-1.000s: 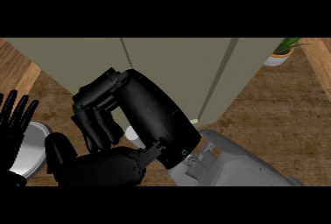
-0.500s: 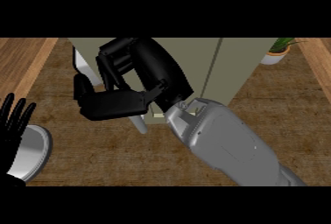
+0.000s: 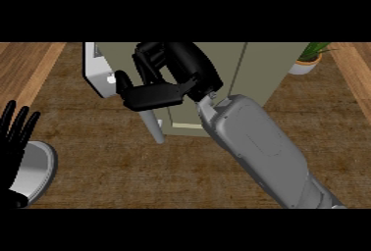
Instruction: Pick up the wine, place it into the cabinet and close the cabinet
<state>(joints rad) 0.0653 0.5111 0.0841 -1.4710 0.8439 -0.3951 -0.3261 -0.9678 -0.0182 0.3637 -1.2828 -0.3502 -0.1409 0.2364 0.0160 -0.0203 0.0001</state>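
My right hand (image 3: 170, 73) is up in front of the grey-green cabinet (image 3: 268, 73), fingers and thumb curled. The cabinet door's pale grey bar handle shows below the hand; the hand hides its upper part. A separate white object with a small knob stands beside the cabinet, just left of the hand. The pale lower edge (image 3: 185, 126) of the door's recessed panel shows under the hand. My left hand (image 3: 17, 132) rests open at the left edge, fingers up, far from the handle.
A silver plate (image 3: 38, 171) lies at the lower left beside my left hand. A potted plant (image 3: 307, 60) stands at the cabinet's upper right. The brown wooden counter (image 3: 145, 171) spreads below the cabinet. My grey right forearm (image 3: 257, 147) crosses the middle.
My right hand has moved forward, pushing the cabinet door shut. The left hand has stayed where it was.
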